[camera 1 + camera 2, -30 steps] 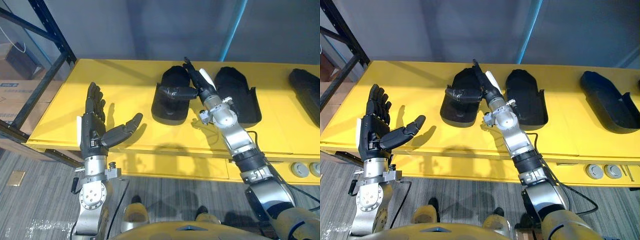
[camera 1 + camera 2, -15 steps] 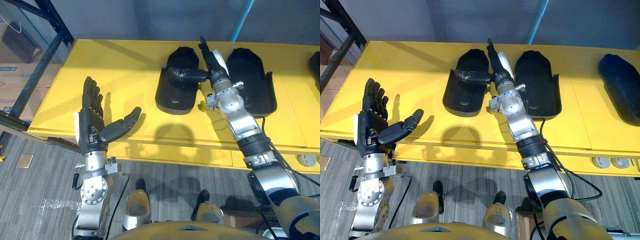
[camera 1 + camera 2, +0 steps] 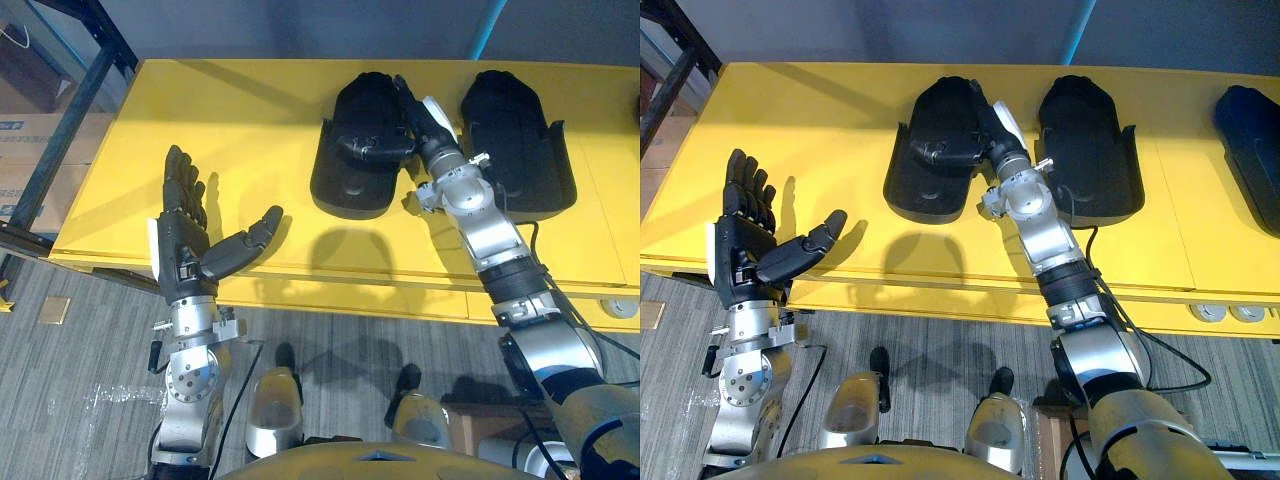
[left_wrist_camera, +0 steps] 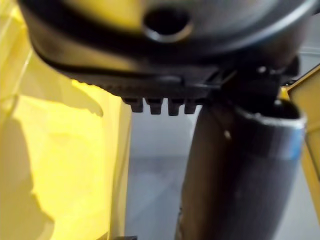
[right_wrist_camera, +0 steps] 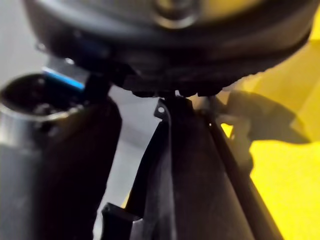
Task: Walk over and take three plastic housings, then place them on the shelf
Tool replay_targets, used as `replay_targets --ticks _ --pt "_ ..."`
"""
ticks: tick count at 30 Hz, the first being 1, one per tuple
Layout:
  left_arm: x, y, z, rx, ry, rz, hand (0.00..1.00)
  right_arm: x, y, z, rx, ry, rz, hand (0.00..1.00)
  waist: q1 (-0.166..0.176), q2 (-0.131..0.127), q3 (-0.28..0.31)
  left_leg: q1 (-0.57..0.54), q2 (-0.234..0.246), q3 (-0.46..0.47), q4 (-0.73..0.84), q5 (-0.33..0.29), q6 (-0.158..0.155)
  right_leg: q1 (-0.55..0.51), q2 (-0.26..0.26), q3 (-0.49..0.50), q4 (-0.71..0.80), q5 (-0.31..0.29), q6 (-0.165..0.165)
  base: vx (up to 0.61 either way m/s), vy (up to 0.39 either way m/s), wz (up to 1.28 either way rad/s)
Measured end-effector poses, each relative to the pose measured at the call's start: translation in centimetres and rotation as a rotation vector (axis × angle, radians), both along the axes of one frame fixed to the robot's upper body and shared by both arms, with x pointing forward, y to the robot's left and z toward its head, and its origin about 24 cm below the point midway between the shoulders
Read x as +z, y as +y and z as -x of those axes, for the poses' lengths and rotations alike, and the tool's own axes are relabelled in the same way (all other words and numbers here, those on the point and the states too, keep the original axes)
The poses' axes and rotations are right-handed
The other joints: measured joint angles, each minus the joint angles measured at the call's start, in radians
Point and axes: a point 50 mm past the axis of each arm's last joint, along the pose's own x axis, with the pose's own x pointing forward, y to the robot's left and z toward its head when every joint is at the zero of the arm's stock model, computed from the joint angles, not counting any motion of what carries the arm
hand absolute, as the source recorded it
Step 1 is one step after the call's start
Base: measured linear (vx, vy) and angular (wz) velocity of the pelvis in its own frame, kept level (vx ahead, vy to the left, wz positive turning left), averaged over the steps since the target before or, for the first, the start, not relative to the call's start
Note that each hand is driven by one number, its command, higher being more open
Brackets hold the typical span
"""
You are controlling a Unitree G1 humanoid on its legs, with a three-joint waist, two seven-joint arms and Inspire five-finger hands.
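Observation:
Three black plastic housings lie on the yellow table (image 3: 240, 110): one in the middle (image 3: 350, 170), one to its right (image 3: 515, 140), a third at the far right (image 3: 1252, 130). My right hand (image 3: 425, 125) straddles the middle housing's right wall. Its fingers lie straight along that wall and its thumb (image 3: 375, 150) reaches sideways over the housing's hollow. In the right wrist view the wall's edge (image 5: 190, 175) runs between thumb (image 5: 50, 165) and fingers. My left hand (image 3: 190, 250) hovers open, palm inward, over the table's front left edge, holding nothing.
A dark blue rack frame (image 3: 70, 90) stands at the table's left end, with a cardboard box (image 3: 20, 150) behind it. A light blue pole (image 3: 487, 25) rises behind the table. Round sockets (image 3: 1220, 312) sit in the table's front face at the right.
The view has shifted closer over the table. My right hand has lowered at the middle housing's wall, its thumb deeper over the hollow. The left hand keeps its open pose.

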Motion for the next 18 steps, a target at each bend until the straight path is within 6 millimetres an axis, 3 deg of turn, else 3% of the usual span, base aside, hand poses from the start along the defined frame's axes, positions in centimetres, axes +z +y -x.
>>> replay_targets --ticks 6,18 --pt "0.10 0.00 -0.08 0.002 -0.005 0.001 1.00 0.92 -0.24 -0.14 0.001 -0.024 0.033 1.00 0.002 0.001 0.013 -0.015 0.000 -0.007 0.006 0.001 0.001 -0.013 -0.001 -0.005 0.010 -0.004 -0.001 0.00 -0.004 0.01" --pt "0.53 -0.14 -0.44 -0.007 -0.027 0.000 1.00 0.82 -0.61 -0.55 -0.010 -0.025 0.036 1.00 0.007 0.000 0.013 -0.017 0.000 -0.009 0.012 0.002 0.002 -0.012 -0.003 -0.005 0.015 -0.005 -0.001 0.00 -0.002 0.00"
